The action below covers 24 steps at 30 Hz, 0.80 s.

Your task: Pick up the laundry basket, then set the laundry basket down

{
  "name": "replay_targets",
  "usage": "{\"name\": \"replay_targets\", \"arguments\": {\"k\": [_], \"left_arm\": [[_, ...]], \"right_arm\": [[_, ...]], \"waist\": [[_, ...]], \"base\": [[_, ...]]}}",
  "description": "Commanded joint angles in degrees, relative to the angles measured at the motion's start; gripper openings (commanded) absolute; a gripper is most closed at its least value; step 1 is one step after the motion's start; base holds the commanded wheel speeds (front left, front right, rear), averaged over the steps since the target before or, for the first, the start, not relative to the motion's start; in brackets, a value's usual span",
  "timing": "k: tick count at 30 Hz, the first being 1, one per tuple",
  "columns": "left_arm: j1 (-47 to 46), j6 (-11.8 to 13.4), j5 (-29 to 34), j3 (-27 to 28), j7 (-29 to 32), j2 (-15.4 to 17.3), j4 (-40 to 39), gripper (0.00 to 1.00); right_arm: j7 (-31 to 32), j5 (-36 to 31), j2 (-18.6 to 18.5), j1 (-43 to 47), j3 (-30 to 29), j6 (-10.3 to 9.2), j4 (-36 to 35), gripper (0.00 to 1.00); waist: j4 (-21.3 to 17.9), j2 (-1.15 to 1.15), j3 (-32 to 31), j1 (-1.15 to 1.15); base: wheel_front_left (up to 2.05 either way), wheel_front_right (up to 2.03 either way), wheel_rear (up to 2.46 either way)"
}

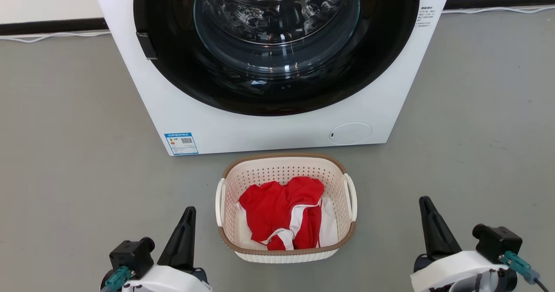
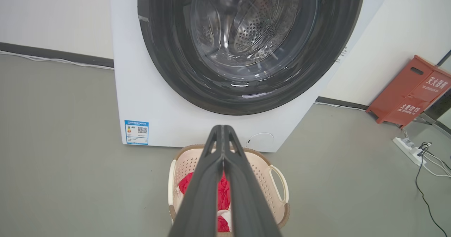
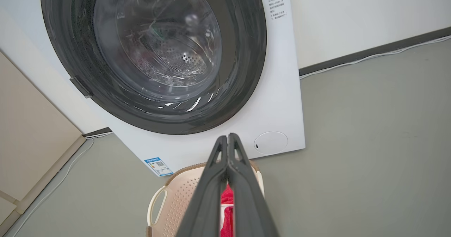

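The laundry basket [image 1: 286, 172] stands on the grey floor just in front of the washing machine, cream-white with a brown rim and white loop handles. Red and white clothes [image 1: 282, 209] lie inside it. My left gripper [image 1: 189, 211] is shut and empty, a little left of the basket's left handle. On the other side, my right gripper [image 1: 424, 201] is shut and empty, farther off from the right handle. In the left wrist view the basket [image 2: 264, 173] sits behind my joined fingers [image 2: 225, 180]. The right wrist view shows the basket [image 3: 176, 198] below my gripper [image 3: 227, 138].
The white washing machine [image 1: 243, 127] with its closed round glass door [image 1: 277, 31] stands right behind the basket. A red box [image 2: 410, 91] leans at the wall and a power strip [image 2: 408, 150] with cables lies on the floor. White cables [image 1: 52, 36] run along the baseboard.
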Motion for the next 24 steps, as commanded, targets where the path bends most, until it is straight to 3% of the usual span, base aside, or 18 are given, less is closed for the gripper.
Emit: {"name": "replay_targets", "arguments": {"k": [1,4,8,24], "left_arm": [[-1.1,0.0,-1.9,0.3,0.5,0.1,-1.4,0.0],[-1.2,-0.1,-4.3,0.5,1.1,0.2,-1.4,0.0],[-1.3,-0.1,-6.7,0.8,1.7,0.3,-1.3,0.0],[-1.9,-0.2,-16.4,2.2,4.1,0.6,-1.2,0.0]], "right_arm": [[0.5,1.6,-0.4,-1.1,-0.4,0.01,-1.3,0.0],[1.1,3.9,-0.3,-1.0,-0.6,0.02,-1.5,0.0],[1.7,6.2,-0.3,-1.1,-0.9,0.04,-1.7,0.0],[4.2,15.4,-0.1,-1.1,-2.0,0.09,-2.4,0.0]], "waist": [[0.0,-0.01,-0.1,0.02],[0.1,-0.01,-0.4,0.13],[0.2,-0.01,-0.5,0.01],[0.5,-0.01,-1.1,0.0]], "base": [[0.0,0.0,0.0],[0.0,0.0,0.0],[0.0,0.0,0.0],[0.0,0.0,0.0]]}}
